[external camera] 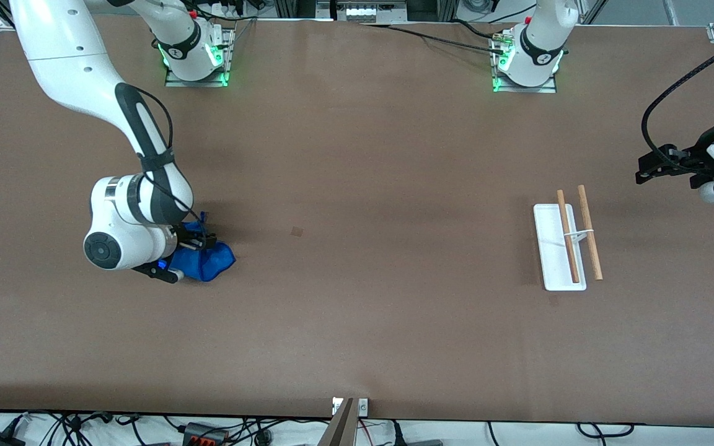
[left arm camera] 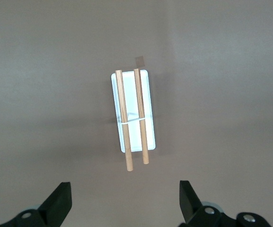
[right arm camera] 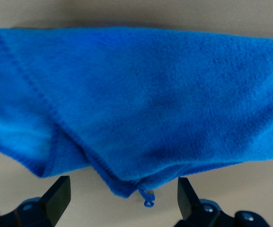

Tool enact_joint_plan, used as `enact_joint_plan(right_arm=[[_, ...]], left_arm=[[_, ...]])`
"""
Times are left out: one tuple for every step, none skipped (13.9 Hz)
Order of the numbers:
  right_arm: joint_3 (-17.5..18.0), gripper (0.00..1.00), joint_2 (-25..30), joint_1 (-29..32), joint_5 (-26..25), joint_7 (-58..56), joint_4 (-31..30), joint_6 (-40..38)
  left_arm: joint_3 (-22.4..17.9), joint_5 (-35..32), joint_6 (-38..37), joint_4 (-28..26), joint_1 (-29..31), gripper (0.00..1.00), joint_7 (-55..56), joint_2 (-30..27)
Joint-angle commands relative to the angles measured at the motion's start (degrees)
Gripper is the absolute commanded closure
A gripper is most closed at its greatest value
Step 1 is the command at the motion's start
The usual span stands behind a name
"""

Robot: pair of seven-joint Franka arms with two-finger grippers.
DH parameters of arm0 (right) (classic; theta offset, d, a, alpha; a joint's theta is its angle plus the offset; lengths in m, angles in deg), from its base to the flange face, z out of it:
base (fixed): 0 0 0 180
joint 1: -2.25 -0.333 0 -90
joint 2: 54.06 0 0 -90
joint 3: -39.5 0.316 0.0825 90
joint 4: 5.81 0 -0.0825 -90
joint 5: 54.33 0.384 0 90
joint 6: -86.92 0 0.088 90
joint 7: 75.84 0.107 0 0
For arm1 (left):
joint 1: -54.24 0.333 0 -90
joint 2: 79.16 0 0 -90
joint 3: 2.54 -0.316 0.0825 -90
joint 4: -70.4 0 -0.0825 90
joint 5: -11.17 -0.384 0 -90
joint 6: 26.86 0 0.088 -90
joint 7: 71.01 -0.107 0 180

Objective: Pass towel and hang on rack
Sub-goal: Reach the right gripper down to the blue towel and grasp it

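Brown tabletop [external camera: 357, 279] fills the front view, bare between two groups of things. At the left arm's end stands the rack [external camera: 566, 243], its white base and two wooden rods running lengthwise from the robots' bases toward the front camera. Well apart from the rack, at the right arm's end, lies the blue towel [external camera: 211, 263], crumpled and partly hidden under the right gripper [external camera: 199, 238]. The left gripper [external camera: 657, 167], beside the rack, is cut off by the frame edge.

From the left wrist, the rack [left arm camera: 132, 113] sits below the wide-open left gripper [left arm camera: 125, 201], with nothing between its fingers.

From the right wrist, the towel [right arm camera: 141, 99] spreads folded, with a small loop at one edge; the right gripper [right arm camera: 123, 198] is spread wide just over it.
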Motion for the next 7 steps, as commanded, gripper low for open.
enact_joint_plan(right_arm=[[0.21,0.0,0.04,0.68,1.55,1.18,-1.17,0.89],[0.21,0.01,0.12,0.68,1.55,1.26,-1.7,0.89],[0.21,0.06,0.21,0.68,1.55,1.18,-2.31,0.72],[0.21,0.09,0.39,0.68,1.55,1.17,-2.4,0.28],[0.21,0.13,0.56,0.77,1.55,1.17,-2.49,-0.07],[0.21,0.16,0.65,0.77,1.55,1.17,-2.58,-0.34],[0.13,0.19,0.65,0.86,1.55,1.09,-2.58,-0.6]], left_arm=[[0.3,-0.44,-0.91,0.68,0.55,0.0,-0.36,-0.25],[0.22,-0.44,-0.91,0.68,0.47,0.0,-0.28,-0.25],[0.22,-0.53,-0.83,0.68,0.47,0.0,-0.36,-0.25],[0.22,-0.45,-0.91,0.68,0.47,0.0,-0.36,-0.25],[0.22,-0.44,-0.91,0.68,0.47,0.0,-0.36,-0.25],[0.22,-0.44,-0.91,0.59,0.47,0.0,-0.28,-0.25],[0.22,-0.44,-0.91,0.59,0.38,0.0,-0.1,-0.16]])
